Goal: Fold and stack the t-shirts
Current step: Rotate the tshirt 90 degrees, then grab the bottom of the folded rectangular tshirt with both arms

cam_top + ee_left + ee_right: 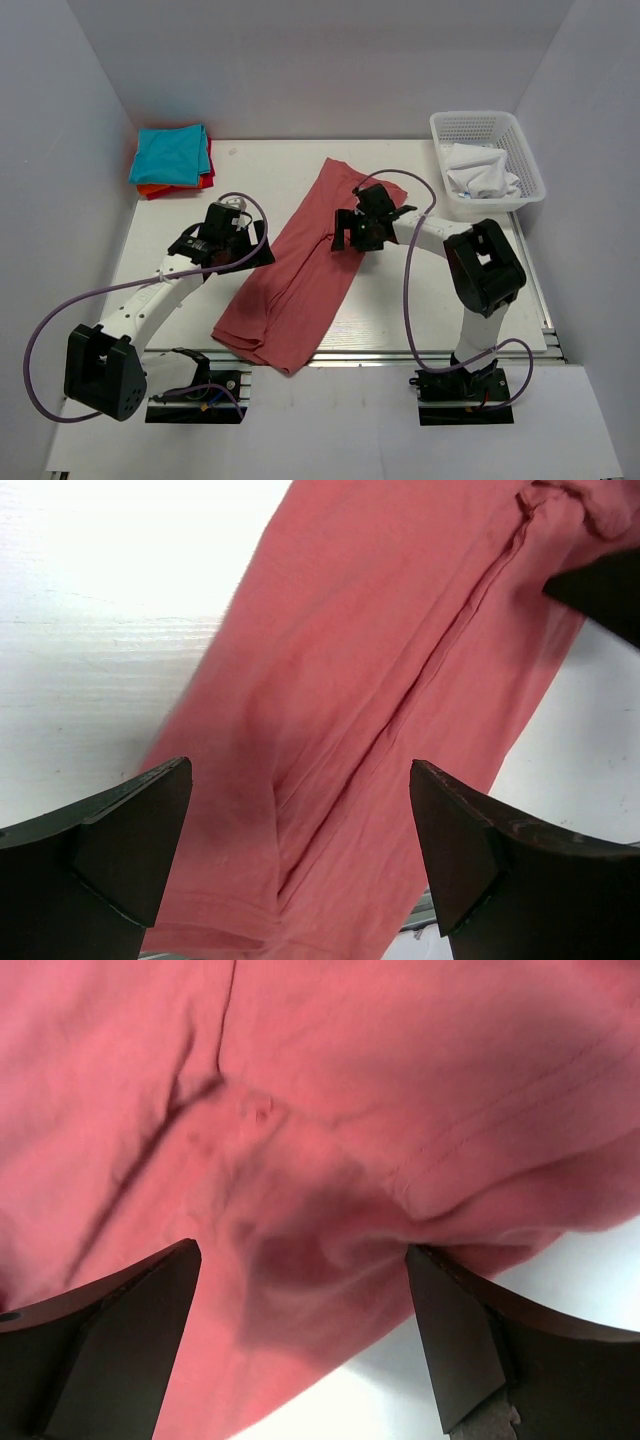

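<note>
While the dusty salmon-red shirt lies as a long, narrow strip slanting across the middle of the table, I judge the lengthwise fold done and the crosswise fold the step in hand. One end of the strip sits near the front edge on my left; the other points toward the far right.

My left gripper hangs over the strip's left edge with its fingers spread and nothing between them. My right gripper is over the opposite edge, farther up the strip, also spread and empty, above rumpled cloth and a stitched hem. From either wrist view I cannot tell whether the fingertips touch the fabric.

Next I would have each gripper pinch a corner at one end, lift both layers together and carry that end over toward the other, keeping the edges aligned so the cloth doesn't bunch. After that the bundle belongs on the stack of folded shirts in the far-left corner, teal on top, well apart from here. A white basket at far right holds white cloth.
</note>
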